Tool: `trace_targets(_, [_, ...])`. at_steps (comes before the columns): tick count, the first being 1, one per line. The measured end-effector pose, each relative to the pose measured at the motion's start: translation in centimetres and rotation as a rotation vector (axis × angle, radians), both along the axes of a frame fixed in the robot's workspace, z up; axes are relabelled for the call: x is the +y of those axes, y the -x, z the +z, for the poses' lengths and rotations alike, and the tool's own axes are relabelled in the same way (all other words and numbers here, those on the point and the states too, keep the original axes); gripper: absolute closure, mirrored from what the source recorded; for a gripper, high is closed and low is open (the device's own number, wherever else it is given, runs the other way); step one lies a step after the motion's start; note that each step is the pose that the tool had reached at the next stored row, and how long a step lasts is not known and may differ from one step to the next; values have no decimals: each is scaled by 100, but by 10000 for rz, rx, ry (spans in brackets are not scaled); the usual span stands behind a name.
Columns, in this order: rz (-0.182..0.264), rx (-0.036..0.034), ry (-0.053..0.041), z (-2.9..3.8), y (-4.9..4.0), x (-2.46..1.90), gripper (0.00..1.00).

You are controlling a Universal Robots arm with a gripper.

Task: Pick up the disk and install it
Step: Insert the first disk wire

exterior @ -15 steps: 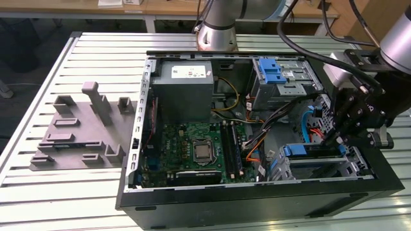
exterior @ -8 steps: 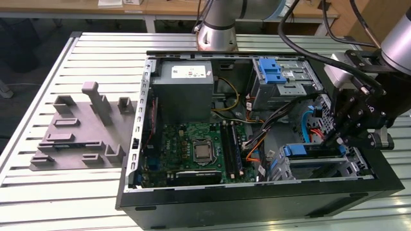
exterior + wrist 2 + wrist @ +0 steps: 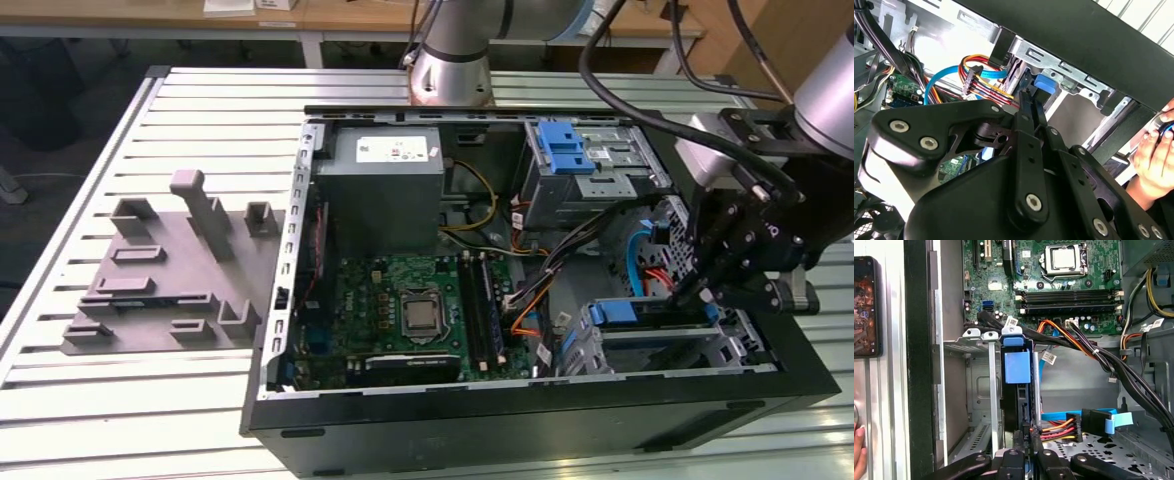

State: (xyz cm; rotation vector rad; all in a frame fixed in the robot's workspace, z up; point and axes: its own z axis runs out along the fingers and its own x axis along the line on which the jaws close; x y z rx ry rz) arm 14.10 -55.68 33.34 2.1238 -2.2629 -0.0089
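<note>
Grey foam tray point(image 3: 160, 275) lies at the exterior view's left on my slatted table point(image 3: 80, 400); the open computer case point(image 3: 534, 420) sits beside it. The disk point(image 3: 1017, 390) stands on edge in the metal drive cage point(image 3: 981, 390), near the case's front. My gripper point(image 3: 1026, 442) has its fingers pinched on the disk's rear edge.

The end effector point(image 3: 694, 290) sits low inside the open computer case point(image 3: 534, 420), hemmed by the drive cage point(image 3: 667, 345) that already holds the disk point(image 3: 1017, 367) and by a tangle of cables point(image 3: 1114, 365) running just beside it. The power supply point(image 3: 380, 190) and upper drive bay point(image 3: 581, 165) close off the far end. The motherboard point(image 3: 414, 310) lies open from above, and the table point(image 3: 80, 400) near the grey fixture point(image 3: 160, 270) offers room.
</note>
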Motion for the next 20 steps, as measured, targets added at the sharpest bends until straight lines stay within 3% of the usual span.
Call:
trace_targets(9, [-2,63,-87,5,-3,1,84])
trace_targets(20, [-13,105,-96,4,-19,4,84])
